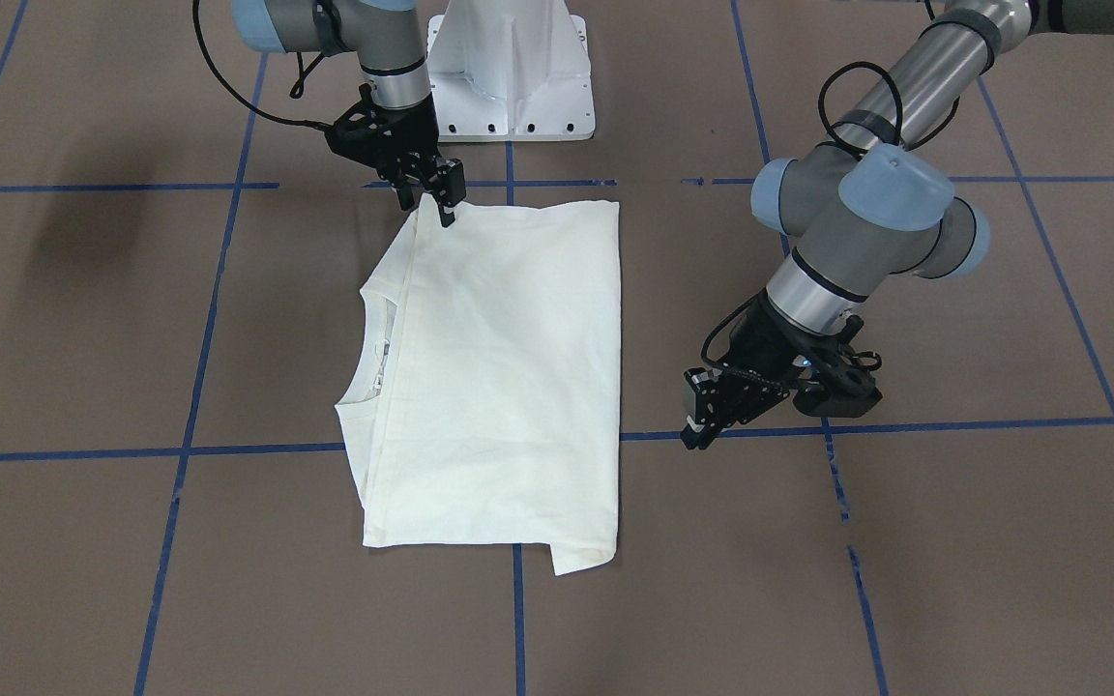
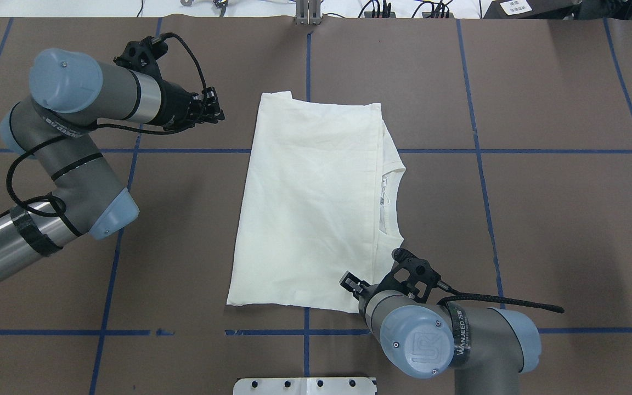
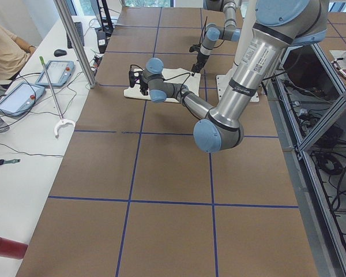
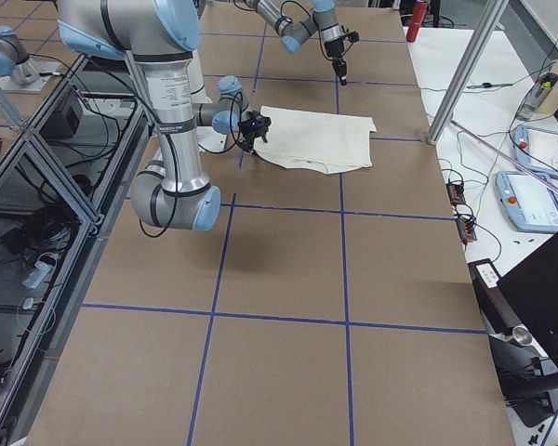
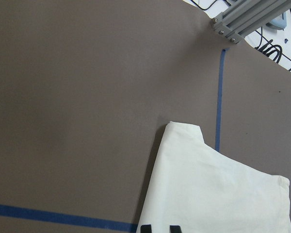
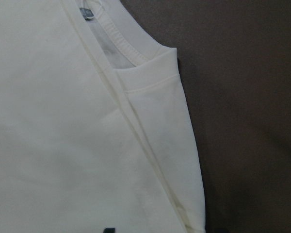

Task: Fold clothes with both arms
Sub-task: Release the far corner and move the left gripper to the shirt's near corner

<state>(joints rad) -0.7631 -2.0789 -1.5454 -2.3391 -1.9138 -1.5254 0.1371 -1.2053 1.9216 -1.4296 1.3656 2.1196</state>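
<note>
at the left of the overhead view the left gripper (image 2: pixel 218 112) hangs over bare brown table (image 2: pixel 541 219), near the far corner of the cloth but clear of it, fingers barely parted and empty. the cream-white shirt (image 2: pixel 310 208) lies flat mid-table, folded lengthwise, collar toward the robot's right. the right gripper (image 1: pixel 429 211) stands at the shirt's corner nearest the robot, fingers spread, clasping nothing.

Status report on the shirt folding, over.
Right gripper open, tips at the shirt corner nearest the base. Left gripper off the shirt's edge, holding nothing, jaw state unclear. Shirt lies folded flat. No obstruction seen.
</note>
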